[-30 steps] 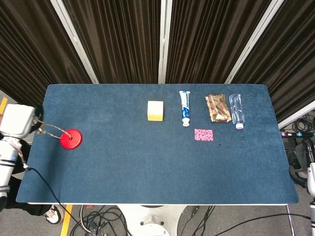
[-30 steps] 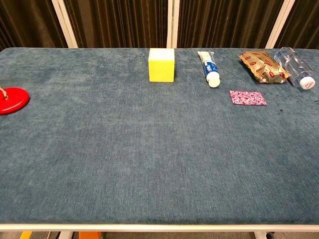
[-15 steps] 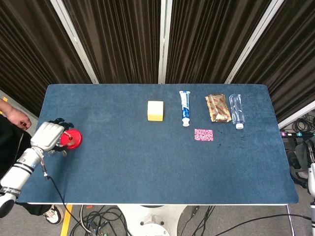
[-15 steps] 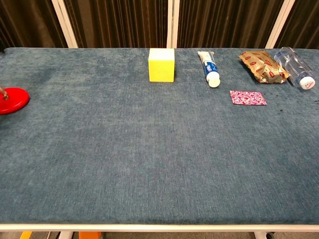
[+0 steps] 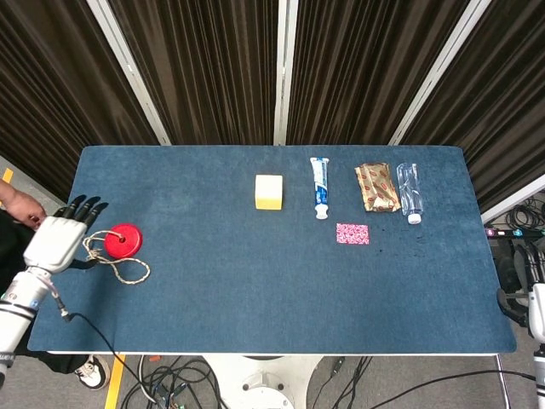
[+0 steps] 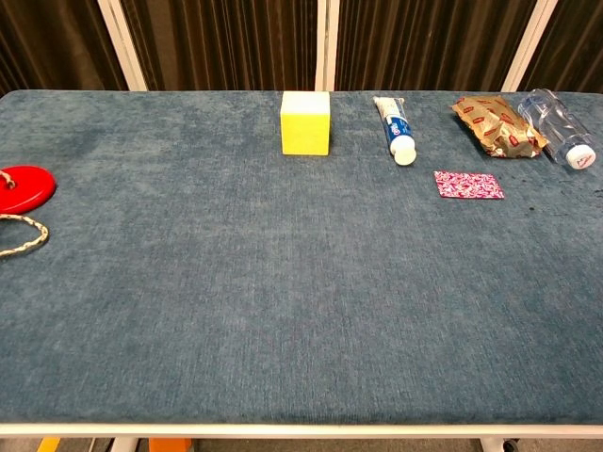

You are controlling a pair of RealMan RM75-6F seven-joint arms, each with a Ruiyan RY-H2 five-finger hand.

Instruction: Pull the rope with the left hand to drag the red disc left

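Observation:
The red disc (image 5: pixel 125 240) lies near the table's left edge, and shows at the far left in the chest view (image 6: pixel 21 188). A tan rope (image 5: pixel 122 267) runs from its centre and lies slack on the cloth in a loose loop in front of the disc; the chest view catches part of that rope (image 6: pixel 25 235). My left hand (image 5: pixel 55 236) hovers just left of the disc at the table edge, fingers (image 5: pixel 83 205) spread and extended, holding nothing. The rope's left bend lies close to the hand's thumb side. My right hand shows only partly, at the far right edge of the head view.
On the blue table (image 5: pixel 255 290), along the back, stand a yellow block (image 5: pixel 269 191), a toothpaste tube (image 5: pixel 319 187), a snack packet (image 5: pixel 377 187) and a plastic bottle (image 5: pixel 410 192); a pink patterned card (image 5: pixel 352 233) lies nearer. A person's hand (image 5: pixel 21 205) is at the left edge.
My left hand pulled back left off the disc and opened its fingers. The rope dropped onto the table in a slack loop. The disc stayed in place.

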